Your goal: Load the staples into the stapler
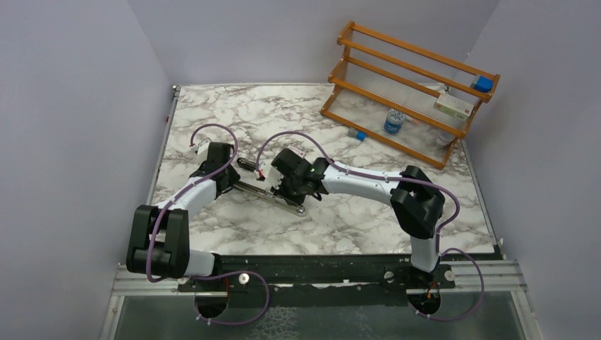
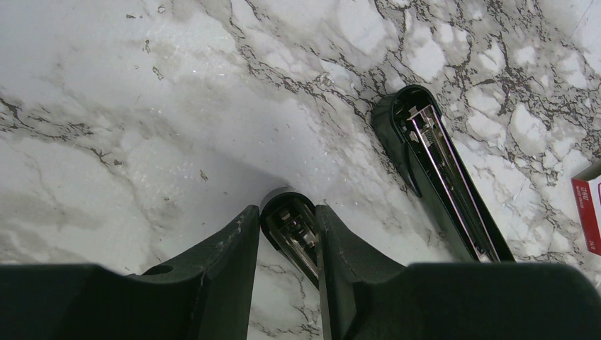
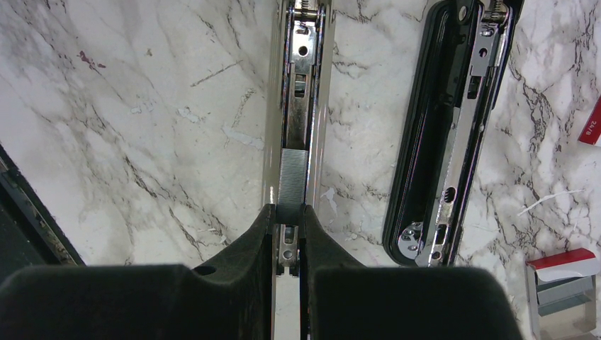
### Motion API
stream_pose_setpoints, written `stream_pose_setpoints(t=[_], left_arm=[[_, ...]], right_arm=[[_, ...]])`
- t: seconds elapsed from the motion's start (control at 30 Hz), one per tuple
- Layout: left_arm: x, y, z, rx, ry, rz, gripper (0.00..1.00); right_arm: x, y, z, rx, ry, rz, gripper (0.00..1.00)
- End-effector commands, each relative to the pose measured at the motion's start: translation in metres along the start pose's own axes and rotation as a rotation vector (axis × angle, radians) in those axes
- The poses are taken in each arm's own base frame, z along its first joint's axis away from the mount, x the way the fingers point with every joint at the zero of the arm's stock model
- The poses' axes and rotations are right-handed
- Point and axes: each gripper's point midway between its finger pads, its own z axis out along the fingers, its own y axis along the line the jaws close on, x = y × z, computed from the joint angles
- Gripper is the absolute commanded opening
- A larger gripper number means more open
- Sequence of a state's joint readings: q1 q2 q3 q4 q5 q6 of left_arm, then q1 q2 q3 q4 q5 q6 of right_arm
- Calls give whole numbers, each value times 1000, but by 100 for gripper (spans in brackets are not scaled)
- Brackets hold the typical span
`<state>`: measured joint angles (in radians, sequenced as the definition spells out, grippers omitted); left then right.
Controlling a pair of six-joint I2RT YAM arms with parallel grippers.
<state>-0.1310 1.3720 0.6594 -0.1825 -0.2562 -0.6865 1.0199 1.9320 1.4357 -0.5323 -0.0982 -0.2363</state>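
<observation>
Marble tabletop, left arm and right arm bent low centre-left, left gripper clenched on rounded end of opened stapler, right gripper pinching staple strip in silver channel, red staples box at frame's right edge, label print illegible

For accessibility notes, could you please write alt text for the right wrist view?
The right gripper pinches a staple strip in the silver channel of the open stapler. A second, black stapler lies alongside; a red staples box sits bottom right.

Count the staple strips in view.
1. The staple strip lies in the stapler's silver channel, its near end between the right gripper's fingertips. More may be hidden in the open box nearby.
</observation>
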Motion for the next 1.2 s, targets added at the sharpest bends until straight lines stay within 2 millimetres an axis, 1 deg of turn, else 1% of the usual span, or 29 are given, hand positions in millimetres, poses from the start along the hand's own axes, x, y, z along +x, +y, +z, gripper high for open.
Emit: stream_pose_setpoints(t=[0.0, 0.13, 0.7, 1.03, 1.17], left_arm=[[7, 15, -1, -45, 15, 26, 37], [7, 15, -1, -44, 15, 26, 37], [7, 15, -1, -44, 16, 28, 37], [6, 14, -1, -41, 13, 27, 37], [6, 14, -1, -42, 15, 28, 36]], right_arm=[[-11, 4, -5, -8, -36, 3, 1], [-14, 4, -6, -8, -43, 2, 1], [3, 15, 6, -75, 31, -7, 1], [8, 14, 11, -77, 62, -1, 1], [8, 15, 12, -81, 65, 1, 5]])
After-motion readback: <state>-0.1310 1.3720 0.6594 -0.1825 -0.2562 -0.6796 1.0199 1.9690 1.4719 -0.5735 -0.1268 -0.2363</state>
